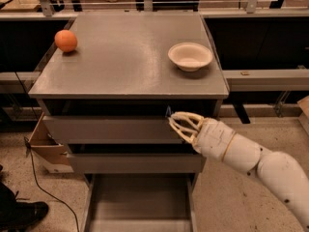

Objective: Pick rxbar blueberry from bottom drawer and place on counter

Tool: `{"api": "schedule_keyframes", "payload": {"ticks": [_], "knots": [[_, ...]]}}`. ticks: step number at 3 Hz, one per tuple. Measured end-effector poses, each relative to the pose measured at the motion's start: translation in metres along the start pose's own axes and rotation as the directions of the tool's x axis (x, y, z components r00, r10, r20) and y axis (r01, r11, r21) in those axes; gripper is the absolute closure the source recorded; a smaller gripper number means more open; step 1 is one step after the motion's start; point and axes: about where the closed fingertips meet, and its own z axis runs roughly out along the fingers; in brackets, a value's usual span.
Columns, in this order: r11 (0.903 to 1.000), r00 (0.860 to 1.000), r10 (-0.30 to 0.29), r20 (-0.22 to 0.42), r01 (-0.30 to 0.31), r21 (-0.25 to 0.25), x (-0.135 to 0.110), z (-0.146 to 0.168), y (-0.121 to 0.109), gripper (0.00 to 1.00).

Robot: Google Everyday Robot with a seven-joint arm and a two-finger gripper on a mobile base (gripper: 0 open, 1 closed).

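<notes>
- The gripper [176, 122] hangs in front of the top drawer [106, 129], close to that drawer's right end, with its arm [251, 156] trailing down and to the right.
- It is shut, but whether it grips anything, I cannot tell.
- A small dark bluish bit [168, 112] shows at its tip. Whether that is the snack bar I cannot tell.
- The counter [125, 57] lies just above the gripper.
- A pale bowl [190, 56] sits above it on the counter.
- An orange [65, 40] rests far up and to the left.
- The bottom drawer [140, 202] stands pulled open, well below the gripper.
</notes>
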Motion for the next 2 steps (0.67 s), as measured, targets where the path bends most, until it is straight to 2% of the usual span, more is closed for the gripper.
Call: {"api": "schedule_keyframes", "payload": {"ticks": [1,2], "knots": [[0.9922,0.992,-0.121,0.046,0.120,0.033,-0.065,0.011,-0.054,1.00],[0.9785,0.977,-0.203,0.060,0.200,0.051,-0.109,0.022,-0.089,1.00]]}}
